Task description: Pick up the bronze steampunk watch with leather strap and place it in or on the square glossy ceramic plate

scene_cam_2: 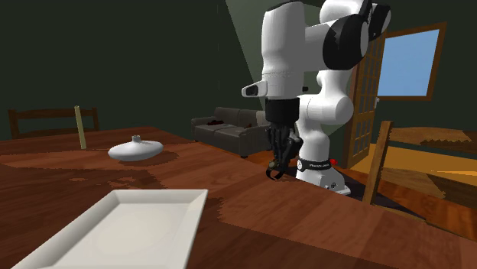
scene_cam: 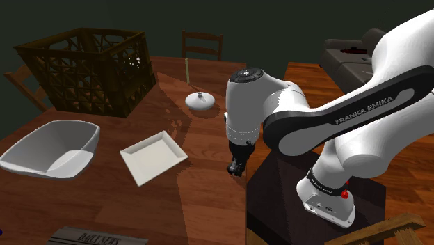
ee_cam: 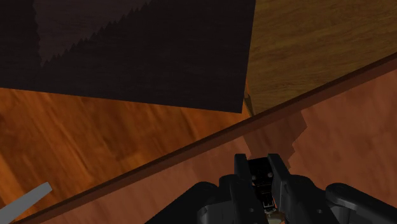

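Observation:
My black gripper [scene_cam: 238, 164] hangs low over the wooden table's near edge, close to the dark stand [scene_cam: 278, 191]. Its fingers are shut on a small dark watch [ee_cam: 259, 183], clasped between the pads. From across the table, the watch [scene_cam_2: 272, 174] shows as a thin curved strap hooking out below the gripper [scene_cam_2: 277, 168], just above the tabletop. In the wrist view the gripper [ee_cam: 258, 161] points down at the table's edge. The square white plate [scene_cam: 153, 157] lies flat on the table, to the shoulder view's left of the gripper. The same plate [scene_cam_2: 130, 229] fills the second exterior view's lower left.
A white bowl [scene_cam: 52, 147] and a dark lattice crate [scene_cam: 90, 66] stand further left. A white lidded dish [scene_cam: 202, 101] and a thin upright stick [scene_cam: 188, 69] are behind the plate. A wooden chair [scene_cam_2: 382, 164] stands by the arm's base.

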You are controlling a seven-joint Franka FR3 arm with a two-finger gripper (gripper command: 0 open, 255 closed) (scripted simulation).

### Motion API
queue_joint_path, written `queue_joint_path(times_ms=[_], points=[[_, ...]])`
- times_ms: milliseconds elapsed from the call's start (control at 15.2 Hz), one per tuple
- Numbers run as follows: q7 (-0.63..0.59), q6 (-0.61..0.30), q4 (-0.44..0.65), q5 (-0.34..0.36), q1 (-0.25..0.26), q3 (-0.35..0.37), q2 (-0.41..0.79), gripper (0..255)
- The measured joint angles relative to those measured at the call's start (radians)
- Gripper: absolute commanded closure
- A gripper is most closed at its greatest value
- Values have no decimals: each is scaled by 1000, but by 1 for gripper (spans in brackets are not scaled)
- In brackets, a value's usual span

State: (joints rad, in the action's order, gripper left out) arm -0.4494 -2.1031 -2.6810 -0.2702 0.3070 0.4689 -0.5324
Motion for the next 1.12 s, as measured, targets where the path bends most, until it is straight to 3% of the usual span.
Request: queue_joint_path(times_ms=[528,1122], points=[[0,7,4,1,0,-2,-3,255],[3,145,83,15,1,-34,-64,255]])
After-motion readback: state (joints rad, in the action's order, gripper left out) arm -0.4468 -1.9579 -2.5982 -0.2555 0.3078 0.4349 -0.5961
